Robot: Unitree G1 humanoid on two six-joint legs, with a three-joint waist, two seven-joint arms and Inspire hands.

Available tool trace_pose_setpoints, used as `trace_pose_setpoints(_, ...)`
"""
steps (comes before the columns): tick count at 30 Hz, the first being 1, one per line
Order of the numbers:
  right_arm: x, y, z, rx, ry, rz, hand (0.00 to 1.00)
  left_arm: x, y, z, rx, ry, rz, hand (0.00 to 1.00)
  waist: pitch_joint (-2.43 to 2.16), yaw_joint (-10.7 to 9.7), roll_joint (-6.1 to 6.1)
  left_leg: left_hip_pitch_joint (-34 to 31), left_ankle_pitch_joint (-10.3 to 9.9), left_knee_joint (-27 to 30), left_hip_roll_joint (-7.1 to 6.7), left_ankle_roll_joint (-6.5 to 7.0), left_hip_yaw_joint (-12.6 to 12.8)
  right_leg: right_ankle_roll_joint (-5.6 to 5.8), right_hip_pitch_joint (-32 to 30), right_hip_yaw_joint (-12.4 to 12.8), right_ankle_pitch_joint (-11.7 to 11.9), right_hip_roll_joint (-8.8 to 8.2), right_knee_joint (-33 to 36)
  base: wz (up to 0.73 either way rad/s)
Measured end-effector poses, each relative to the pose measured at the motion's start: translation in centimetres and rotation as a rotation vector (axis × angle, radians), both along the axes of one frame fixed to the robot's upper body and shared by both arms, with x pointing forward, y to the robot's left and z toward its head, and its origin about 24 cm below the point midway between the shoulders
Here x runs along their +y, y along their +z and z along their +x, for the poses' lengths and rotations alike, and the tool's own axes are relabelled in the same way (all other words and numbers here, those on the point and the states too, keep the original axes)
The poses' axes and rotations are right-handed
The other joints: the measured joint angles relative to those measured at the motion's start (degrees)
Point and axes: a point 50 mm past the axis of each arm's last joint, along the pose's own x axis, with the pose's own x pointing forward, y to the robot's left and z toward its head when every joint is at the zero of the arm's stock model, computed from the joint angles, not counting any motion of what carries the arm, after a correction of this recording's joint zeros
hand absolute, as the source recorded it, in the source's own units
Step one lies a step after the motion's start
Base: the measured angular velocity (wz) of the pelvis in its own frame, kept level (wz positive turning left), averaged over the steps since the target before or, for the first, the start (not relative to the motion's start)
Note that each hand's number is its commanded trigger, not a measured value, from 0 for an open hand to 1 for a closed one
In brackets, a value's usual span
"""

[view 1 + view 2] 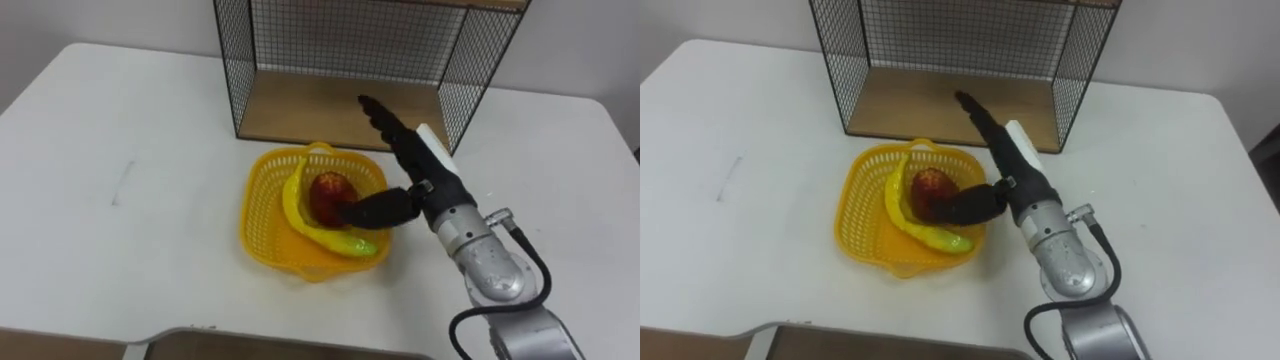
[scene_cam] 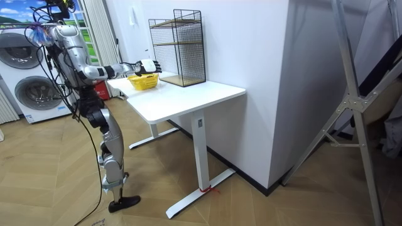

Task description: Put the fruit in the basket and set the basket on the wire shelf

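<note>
big picture first: the desk (image 1: 120, 150) has room to spare, so the trouble spot is the wire shelf (image 1: 340, 110) just behind the yellow basket (image 1: 262, 215). the basket sits on the desk in front of the shelf's open mouth, not yet on it. it looks light and springy, so i'd say a lift from one side of the rim could tip it and send the fruit rolling. a low carry could catch its edge on the shelf's front.

now the right robot hand (image 1: 425, 178): it comes in from the lower right and hovers over the basket's right side. its fingers are stretched straight toward the shelf, and the thumb is swung out left, resting on or just over the fruit. it's spread wide and gripping nothing.

inside the basket, the banana (image 1: 330, 238) curves along the bottom. the red fruit (image 1: 328, 190) sits against it, under that thumb. pull the thumb away carelessly and the red fruit could get nudged up and over the rim.
</note>
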Motion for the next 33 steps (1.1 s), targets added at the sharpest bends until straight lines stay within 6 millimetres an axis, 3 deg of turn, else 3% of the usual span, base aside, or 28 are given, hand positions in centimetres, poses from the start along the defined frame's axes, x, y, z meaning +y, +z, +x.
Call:
trace_pose_setpoints(5, -3.8, 2.1, 0.1, -0.146, -0.205, 0.049, 0.00, 1.8, 0.7, -1.2, -0.113, 0.296, 0.069, 0.00, -0.05, -0.8, 0.59, 1.1, 0.0, -0.1, -0.02, -0.02, -0.7, 0.11, 1.4, -0.8, -0.1, -0.03, -0.1, 0.08)
trace_pose_setpoints(9, -5.7, 2.5, -1.2, -0.190, -0.324, 0.094, 0.00, 3.7, 1.4, -1.7, -0.189, 0.522, 0.187, 0.00, -0.01, -0.6, 0.89, 0.7, 0.2, -0.2, -0.03, -0.13, -0.8, 0.10, 1.2, -0.8, -0.1, -0.02, -0.3, 0.00)
trace_pose_setpoints(12, -7.7, 2.0, -2.5, -0.201, -0.469, 0.122, 0.00, 6.1, 2.5, -2.2, -0.277, 0.778, 0.368, 0.00, -0.68, -0.4, 1.52, 1.3, 0.3, -0.5, -0.10, -0.13, -0.7, 0.09, 1.7, -0.7, -0.1, -0.01, -0.6, 0.00)
trace_pose_setpoints(14, -8.6, 2.3, -3.3, -0.229, -0.532, 0.118, 0.00, 7.6, 3.5, -2.4, -0.334, 0.882, 0.482, 0.00, -0.80, -0.2, 1.88, 1.6, 0.4, -0.8, -0.09, -0.13, -0.4, 0.09, 1.7, -0.5, -0.1, -0.01, -0.6, -0.06)
trace_pose_setpoints(16, -9.3, 2.8, -4.0, -0.259, -0.586, 0.114, 0.00, 9.1, 5.0, -1.8, -0.428, 0.970, 0.599, 0.00, -0.78, 0.1, 2.17, 1.8, 0.5, -1.2, -0.08, -0.17, -0.3, 0.08, 1.6, -0.4, -0.1, -0.01, -0.6, -0.05)
trace_pose_setpoints(18, -10.4, 2.8, -5.0, -0.288, -0.658, 0.104, 0.00, 11.1, 7.7, -0.4, -0.592, 1.044, 0.756, 0.00, -0.82, 1.2, 2.39, 2.1, 0.6, -1.3, -0.07, -0.18, -0.2, 0.08, 1.8, -0.3, -0.1, -0.02, -0.6, 0.00)
trace_pose_setpoints(21, -10.8, 2.1, -5.9, -0.270, -0.702, 0.088, 0.00, 12.4, 11.4, 1.9, -0.824, 1.098, 0.931, 0.00, -0.83, 2.2, 2.43, 2.1, 0.6, -1.3, -0.09, -0.17, -0.1, 0.08, 1.7, 0.0, -0.1, -0.03, -0.6, 0.00)
trace_pose_setpoints(24, -10.9, 1.4, -6.7, -0.233, -0.708, 0.065, 0.00, 13.0, 14.9, 4.2, -1.037, 1.144, 1.028, 0.00, -0.88, 2.6, 2.61, 2.0, 0.6, -1.3, -0.13, -0.19, -0.2, 0.02, 1.6, 0.3, -0.2, -0.03, -0.6, 0.00)
trace_pose_setpoints(27, -11.0, 0.8, -7.3, -0.202, -0.716, 0.054, 0.00, 13.0, 17.3, 5.2, -1.175, 1.187, 1.082, 0.00, -0.93, 2.8, 2.87, 2.2, 0.6, -1.5, -0.15, -0.16, 0.2, 0.02, 1.4, 0.7, -0.2, -0.03, -0.6, -0.07)
trace_pose_setpoints(33, -11.3, -0.3, -7.4, -0.146, -0.713, 0.063, 0.00, 12.6, 20.6, 6.8, -1.384, 1.193, 1.054, 0.00, -0.77, 2.3, 3.00, 2.4, 0.6, -1.9, -0.15, -0.14, 0.4, 0.02, 1.4, 0.6, -0.2, -0.02, -0.6, -0.01)
